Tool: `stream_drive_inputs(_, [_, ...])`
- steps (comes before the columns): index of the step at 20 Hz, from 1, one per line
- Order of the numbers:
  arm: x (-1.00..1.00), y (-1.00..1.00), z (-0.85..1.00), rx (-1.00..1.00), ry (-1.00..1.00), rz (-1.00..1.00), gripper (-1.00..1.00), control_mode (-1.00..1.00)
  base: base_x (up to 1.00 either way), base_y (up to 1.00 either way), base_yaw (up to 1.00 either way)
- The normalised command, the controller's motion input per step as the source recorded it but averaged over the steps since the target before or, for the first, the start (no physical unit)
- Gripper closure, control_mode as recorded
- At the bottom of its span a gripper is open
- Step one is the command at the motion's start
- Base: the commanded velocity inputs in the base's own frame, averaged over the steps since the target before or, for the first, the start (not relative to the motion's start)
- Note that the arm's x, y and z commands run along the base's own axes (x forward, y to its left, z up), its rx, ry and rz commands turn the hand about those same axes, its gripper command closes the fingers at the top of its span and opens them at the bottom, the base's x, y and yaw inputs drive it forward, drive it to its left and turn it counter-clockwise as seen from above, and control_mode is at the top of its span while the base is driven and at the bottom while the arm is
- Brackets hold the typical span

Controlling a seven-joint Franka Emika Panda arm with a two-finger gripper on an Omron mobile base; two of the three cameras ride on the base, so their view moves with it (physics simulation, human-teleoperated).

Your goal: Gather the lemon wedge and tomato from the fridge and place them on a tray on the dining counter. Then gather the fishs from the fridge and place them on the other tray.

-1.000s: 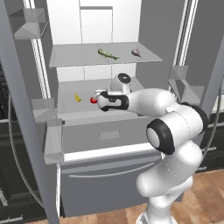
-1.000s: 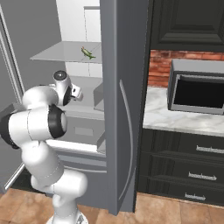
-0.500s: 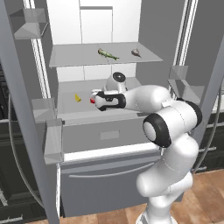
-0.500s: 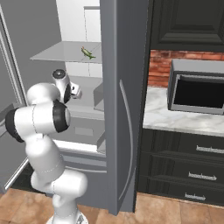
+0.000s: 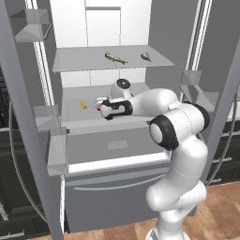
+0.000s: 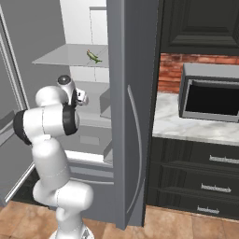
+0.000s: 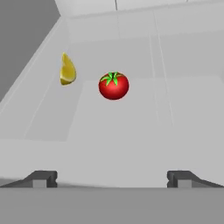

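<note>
Arm has pushed further into the fridge [image 5: 140,154] over the last second, gripper [image 7: 111,178] now just short of the tomato [image 7: 113,85] on the lower shelf, jaws wide and empty, lemon wedge [image 7: 67,70] just left of it, fish [image 5: 116,58] on the shelf above, approach unobstructed.

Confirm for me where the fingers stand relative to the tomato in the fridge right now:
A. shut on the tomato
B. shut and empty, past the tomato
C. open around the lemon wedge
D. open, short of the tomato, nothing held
D: in the hand view the fingers stand wide apart with nothing between them, and the tomato sits free on the fridge shelf ahead, the lemon wedge beside it.
</note>
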Motion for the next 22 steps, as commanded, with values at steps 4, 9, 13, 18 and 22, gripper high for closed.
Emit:
stream_drive_inputs(4, [0.19,0.0,-0.11,-0.03,0.0,0.02,-1.0,-1.0,0.0,0.0,0.0])
stream_drive_inputs(9, [0.23,0.0,0.0,-0.01,0.0,0.01,-1.0,-1.0,0.0,0.0,0.0])
stream_drive_inputs(13, [0.26,0.0,-0.01,-0.01,0.0,0.01,-1.0,-1.0,0.0,0.0,0.0])
stream_drive_inputs(18, [0.22,0.0,-0.06,0.0,0.0,0.01,-1.0,-1.0,0.0,0.0,0.0])
stream_drive_inputs(22, [0.18,0.03,-0.12,-0.01,0.0,0.01,-1.0,-1.0,0.0,0.0,0.0])
